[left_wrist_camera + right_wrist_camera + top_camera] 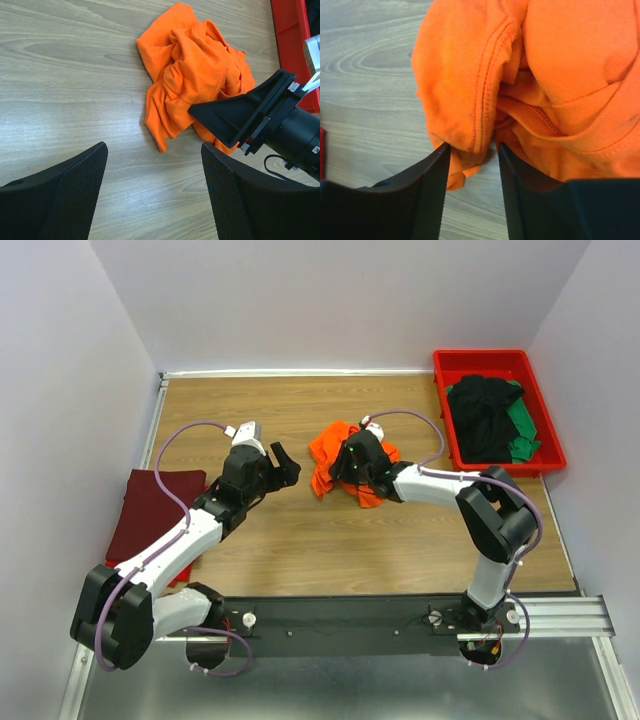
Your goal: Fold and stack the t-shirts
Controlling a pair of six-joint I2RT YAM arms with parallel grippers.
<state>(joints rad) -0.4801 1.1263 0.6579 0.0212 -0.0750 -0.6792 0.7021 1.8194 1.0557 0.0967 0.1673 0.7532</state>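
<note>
A crumpled bright orange t-shirt lies mid-table. My right gripper is down on its near edge. The fingers straddle a hemmed fold of the cloth and are not pressed together: one finger touches the cloth, and a small gap shows at the other. My left gripper hovers open just left of the shirt, with only bare wood between its fingers. A folded maroon t-shirt lies flat at the left edge. Black and green t-shirts sit bunched in the tray.
The red plastic tray stands at the back right corner. White walls close in the wooden table on the left, back and right. A metal rail with both arm bases runs along the near edge.
</note>
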